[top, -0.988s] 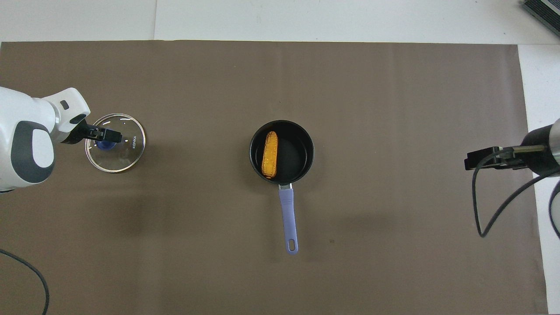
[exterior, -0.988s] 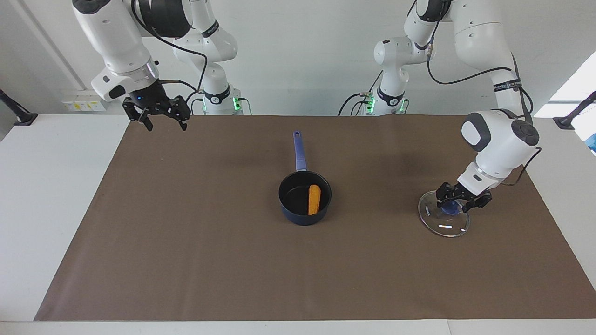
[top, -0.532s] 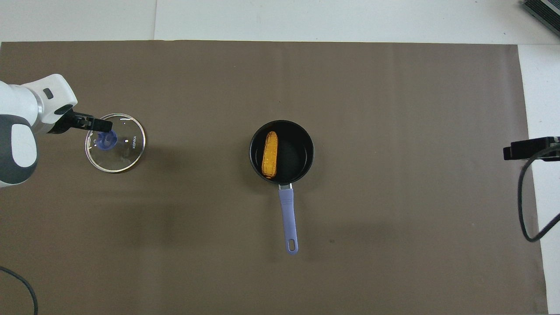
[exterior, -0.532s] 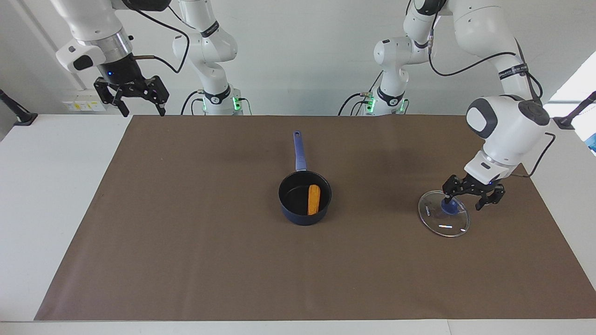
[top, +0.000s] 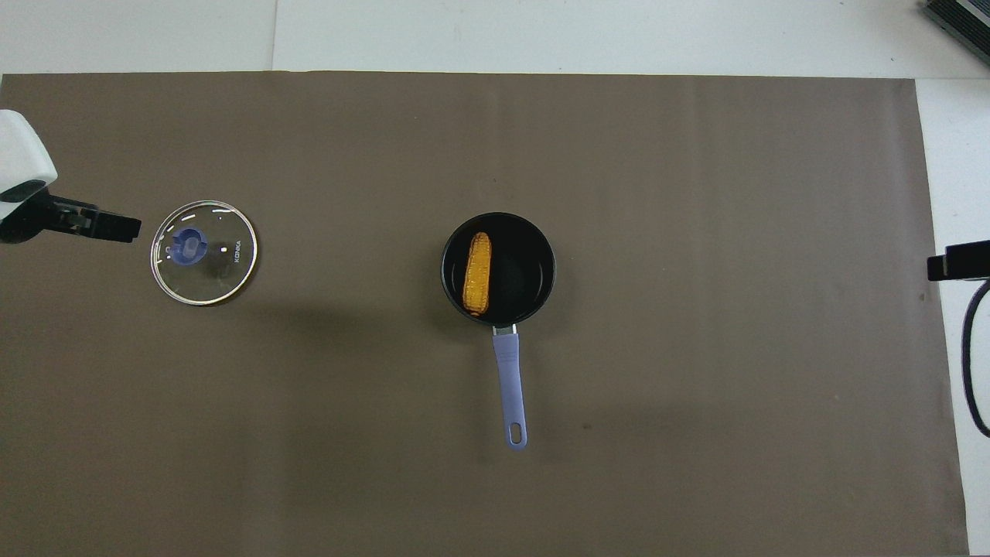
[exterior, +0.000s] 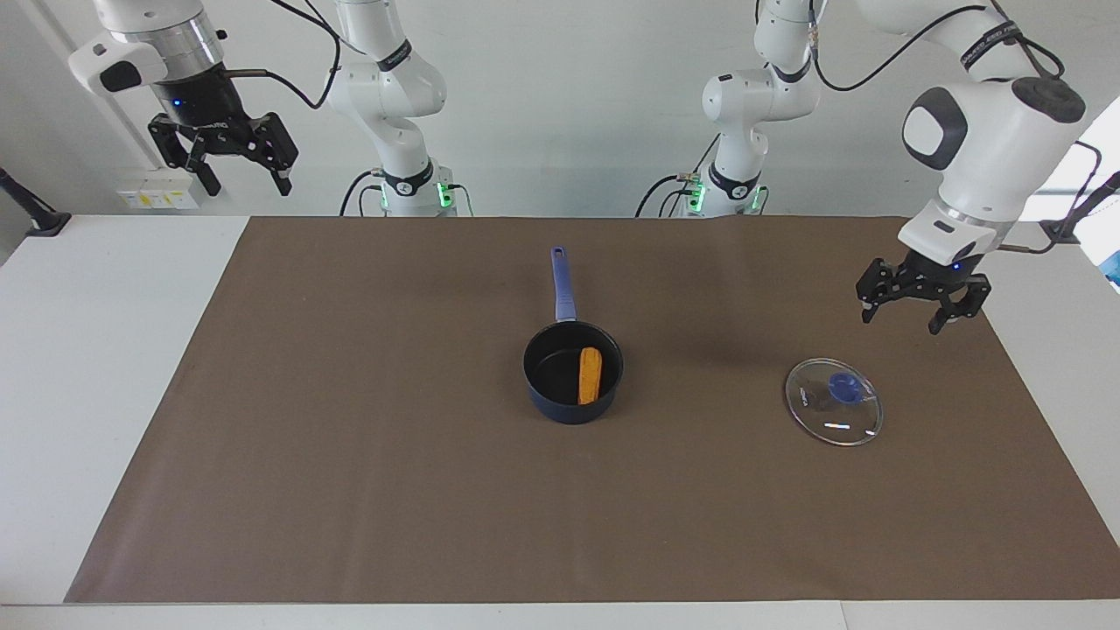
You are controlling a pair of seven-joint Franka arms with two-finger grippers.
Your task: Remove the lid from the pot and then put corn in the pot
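Both claws hang in the air with nothing in them. The left claw (exterior: 912, 308) is up above the brown mat (exterior: 350, 490), over a spot a little nearer to the left arm's end than the lid (exterior: 834, 402), and its two fingers are spread apart. The right claw (exterior: 229, 162) is spread too. It is up high, over the white part of the surface (exterior: 96, 350), off the mat at the right arm's end, well apart from everything.

The lid lies flat on the mat with its blue knob (top: 188, 244) pointing up, well apart from the pot (exterior: 573, 372), toward the left arm's end. So the lid is off the pot, and the left claw is the one close to it.

The pot sits in the middle of the mat. Its long handle (top: 510, 387) points straight toward the robots. The corn (top: 477, 272) lies inside the pot, against the wall on the side toward the left arm. Its long way runs the same way as the handle.

It looks like both jobs are done: lid off, corn in. I think no more grabbing is needed, and the arms only need to go up and away.

The mat has only these things on it. Behind the robots is a pale wall (exterior: 569, 105).
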